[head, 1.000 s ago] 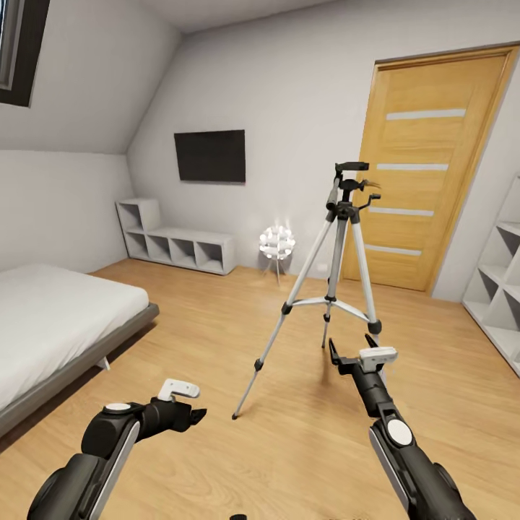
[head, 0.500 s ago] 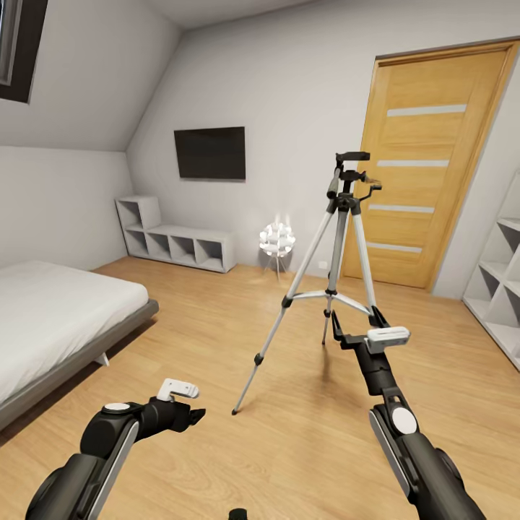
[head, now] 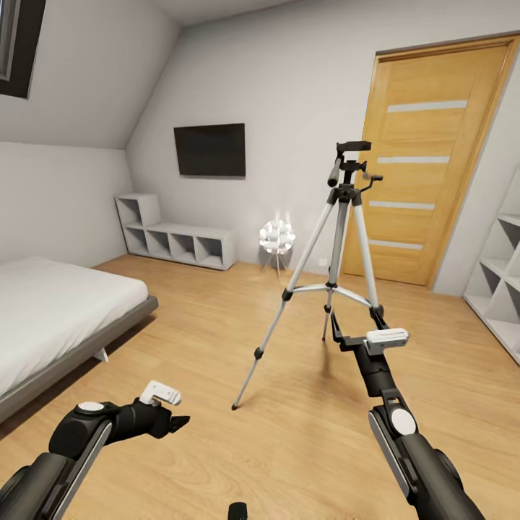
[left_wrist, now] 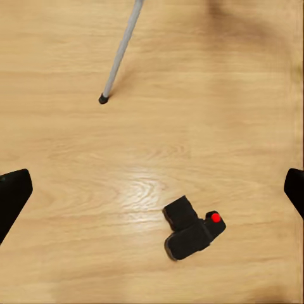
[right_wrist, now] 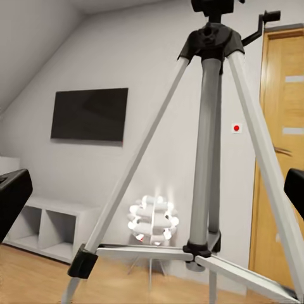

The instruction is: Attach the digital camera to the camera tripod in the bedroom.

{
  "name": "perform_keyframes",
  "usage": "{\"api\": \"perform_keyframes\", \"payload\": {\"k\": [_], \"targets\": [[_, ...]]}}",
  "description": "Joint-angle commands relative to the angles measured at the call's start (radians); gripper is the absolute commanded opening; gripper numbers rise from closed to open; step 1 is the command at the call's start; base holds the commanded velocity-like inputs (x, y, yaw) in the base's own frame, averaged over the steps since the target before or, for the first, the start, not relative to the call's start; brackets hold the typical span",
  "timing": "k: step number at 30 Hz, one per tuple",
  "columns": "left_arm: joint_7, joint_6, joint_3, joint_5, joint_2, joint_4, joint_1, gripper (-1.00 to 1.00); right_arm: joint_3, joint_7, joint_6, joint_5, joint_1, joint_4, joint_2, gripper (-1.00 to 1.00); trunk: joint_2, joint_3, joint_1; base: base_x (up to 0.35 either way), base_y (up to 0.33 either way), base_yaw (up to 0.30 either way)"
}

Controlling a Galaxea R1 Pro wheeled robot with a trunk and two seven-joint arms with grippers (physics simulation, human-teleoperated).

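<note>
Left wrist view: digital camera (left_wrist: 193, 230) lying on plank floor (left_wrist: 190, 95), near one tripod foot (left_wrist: 102, 99), framed between left gripper (head: 173, 421) fingers spread apart. Right gripper (head: 338, 331), likewise parted, beside camera tripod (head: 338, 245). Pickup stage, probably; next, lowering over camera body and closing.

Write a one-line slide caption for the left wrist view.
Open left gripper above the wood floor, digital camera lying between its jaws, a camera tripod foot nearby.

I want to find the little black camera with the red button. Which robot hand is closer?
Left. The left gripper hangs over the small black camera on the wood floor; the right gripper reaches toward the silver-legged tripod.
</note>
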Motion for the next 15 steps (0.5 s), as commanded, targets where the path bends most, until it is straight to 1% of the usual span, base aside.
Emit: {"api": "perform_keyframes", "payload": {"k": [1, 2, 3, 4, 5, 6, 7, 10, 12, 15], "targets": [[-0.026, -0.005, 0.001, -0.001, 0.005, -0.003, -0.001, 1.0, 0.002, 0.0, -0.002, -0.001, -0.001, 0.001, -0.001, 1.0, -0.008, -0.004, 0.004, 0.0, 0.0, 0.0], [-0.047, -0.016, 0.003, -0.001, 0.008, -0.007, -0.001, 1.0, 0.002, 0.001, -0.003, -0.001, -0.001, 0.001, -0.001, 1.0, -0.015, -0.007, 0.008, 0.0, 0.0, 0.0], [-0.109, -0.043, 0.011, -0.001, 0.015, -0.023, -0.001, 1.0, 0.002, 0.002, -0.003, -0.001, -0.001, 0.002, -0.001, 1.0, -0.022, -0.01, 0.011, 0.0, 0.0, 0.0], [-0.131, -0.05, 0.016, -0.001, 0.017, -0.026, -0.001, 1.0, 0.003, 0.002, -0.004, -0.001, -0.001, 0.002, -0.001, 1.0, -0.029, -0.014, 0.015, 0.0, 0.0, 0.0], [-0.192, -0.064, 0.033, -0.001, 0.021, -0.03, -0.001, 1.0, 0.003, 0.002, -0.009, -0.001, -0.001, 0.002, -0.001, 1.0, -0.036, -0.017, 0.019, 0.0, 0.0, 0.0], [-0.21, -0.067, 0.039, -0.001, 0.022, -0.031, -0.001, 1.0, 0.004, 0.002, -0.012, -0.001, -0.001, 0.002, -0.001, 1.0, -0.043, -0.02, 0.023, 0.0, 0.0, 0.0], [-0.242, -0.073, 0.05, -0.001, 0.025, -0.032, -0.001, 1.0, 0.008, 0.003, -0.017, -0.002, -0.001, 0.003, -0.001, 1.0, -0.05, -0.023, 0.027, 0.0, 0.0, 0.0], [-0.282, -0.083, 0.07, -0.001, 0.033, -0.033, -0.001, 1.0, 0.023, 0.003, -0.025, -0.002, -0.001, 0.004, -0.001, 1.0, -0.071, -0.032, 0.038, 0.0, 0.0, 0.0], [-0.294, -0.099, 0.078, -0.001, 0.04, -0.032, -0.001, 1.0, 0.031, 0.003, -0.027, -0.002, -0.001, 0.005, -0.001, 1.0, -0.085, -0.039, 0.046, 0.0, 0.0, 0.0], [-0.304, -0.154, 0.082, -0.002, 0.05, -0.025, -0.002, 1.0, 0.038, 0.003, -0.029, -0.001, -0.001, 0.005, -0.001, 1.0, -0.106, -0.048, 0.057, 0.0, 0.0, 0.0]]}}
